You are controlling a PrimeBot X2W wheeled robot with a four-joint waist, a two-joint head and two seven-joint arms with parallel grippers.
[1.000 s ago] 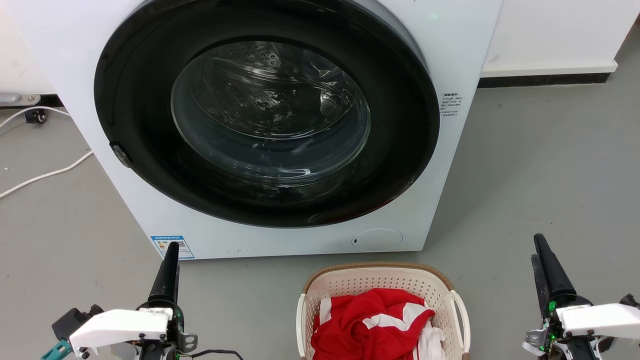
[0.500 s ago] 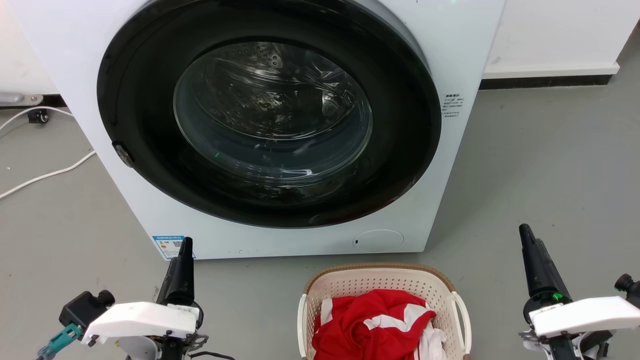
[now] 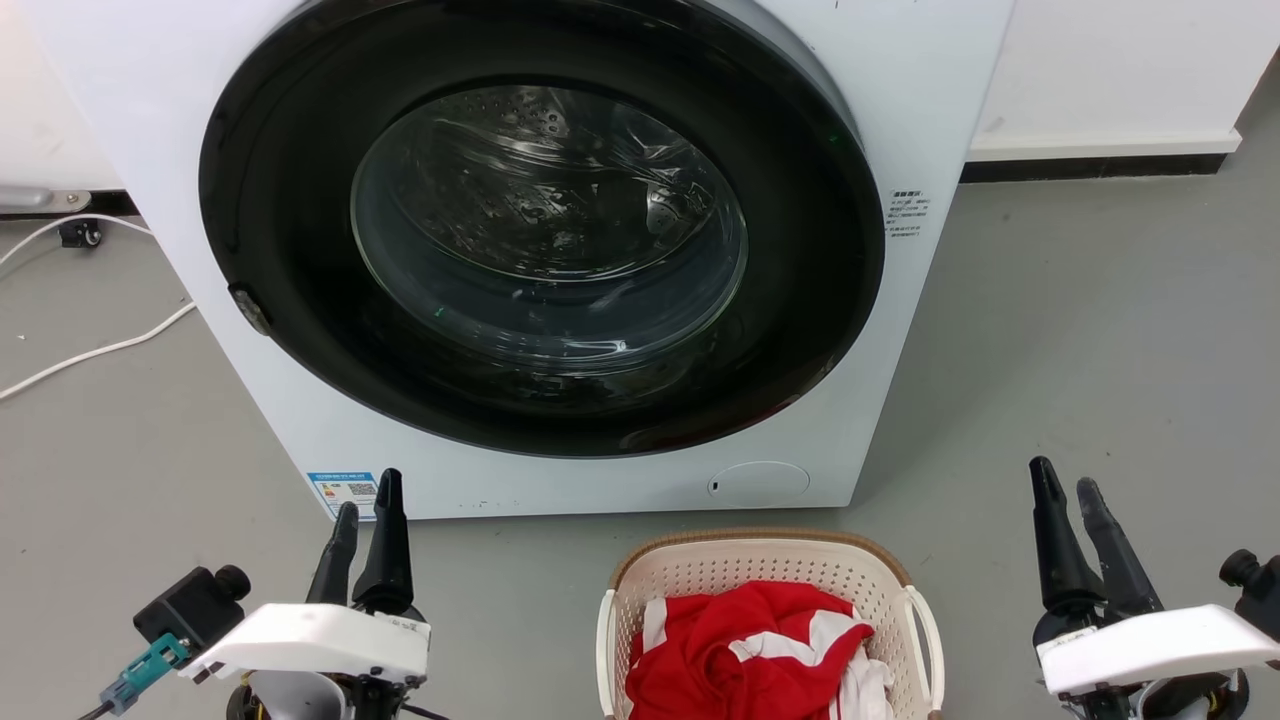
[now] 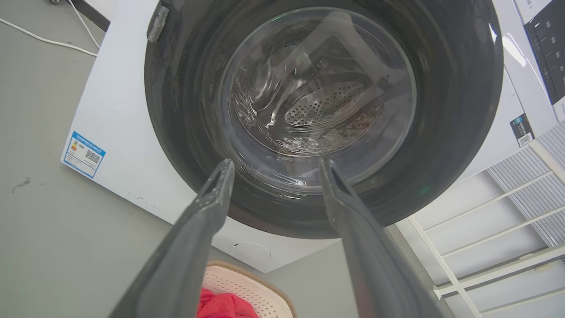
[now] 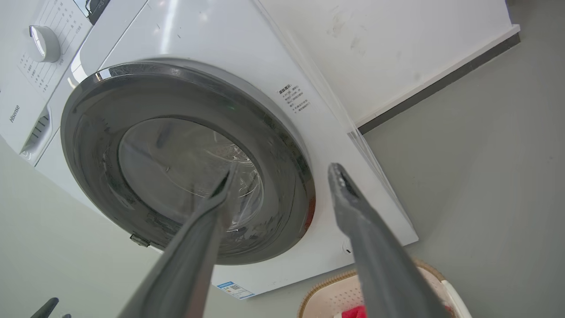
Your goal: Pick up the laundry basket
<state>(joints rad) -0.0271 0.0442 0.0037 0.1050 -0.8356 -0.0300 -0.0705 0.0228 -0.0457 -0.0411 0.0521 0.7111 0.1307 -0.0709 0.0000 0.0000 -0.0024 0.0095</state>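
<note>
Dominating the head view, a large white front-loading washing machine [image 3: 150,120] with a round, dark-rimmed glass door stands on the smooth grey floor [image 3: 1100,330]. Just in front of its lower right part sits the cream-white perforated plastic laundry basket [image 3: 760,565] with a brown woven-look rim and white loop handles, its near end cut off by the bottom edge. A crumpled red garment [image 3: 730,650] fills it, with what seems to be white fabric beneath. The basket lies between the two grippers and apart from both. The left gripper [image 3: 367,495] and right gripper [image 3: 1062,477] each hold their dark fingers spread, grasping nothing. A thin white cable [image 3: 90,350] trails across the floor at far left.
</note>
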